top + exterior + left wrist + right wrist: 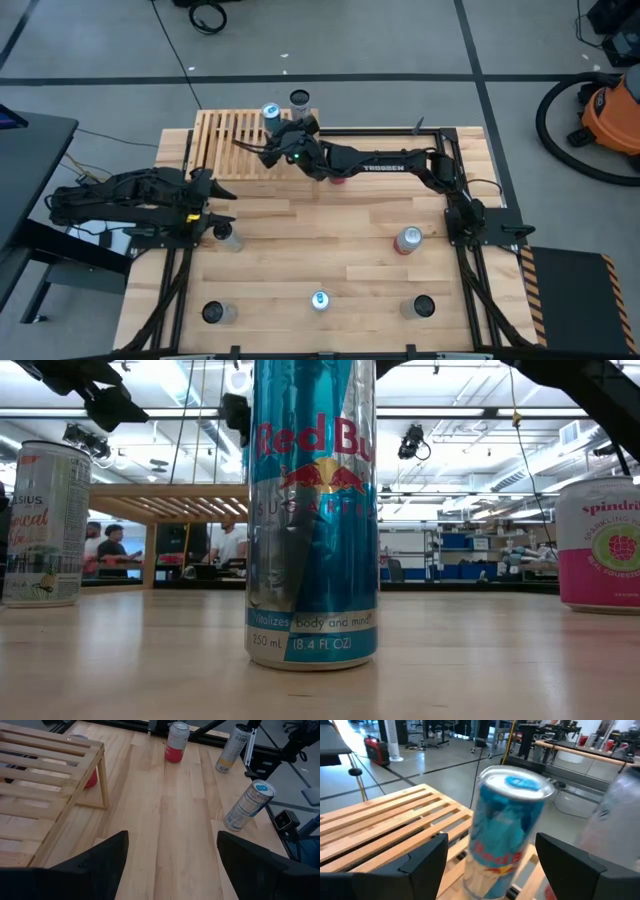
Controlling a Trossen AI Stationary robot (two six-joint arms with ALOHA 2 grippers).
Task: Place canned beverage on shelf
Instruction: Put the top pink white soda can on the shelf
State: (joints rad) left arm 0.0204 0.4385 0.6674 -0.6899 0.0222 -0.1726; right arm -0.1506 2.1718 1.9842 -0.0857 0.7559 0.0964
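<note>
The shelf (pixel 240 150), a low rack of pale wooden slats, stands at the table's far left. A blue and silver canned beverage (pixel 507 835) stands upright with its base on the slats near the shelf's far right end (pixel 271 113). My right gripper (pixel 491 842) is open just short of the can, one finger on either side of it and clear of it. My left gripper (pixel 172 855) waits open over the table's left side (pixel 222 205) with nothing between its fingers.
Another can (pixel 300 98) stands by the shelf's far right corner. A red can (pixel 337 178) sits under my right arm. More cans stand on the plank table: a pink one (pixel 408 239), a blue one (pixel 319 300), two near the front corners (pixel 212 312) (pixel 423 306), and one by my left gripper (pixel 230 237).
</note>
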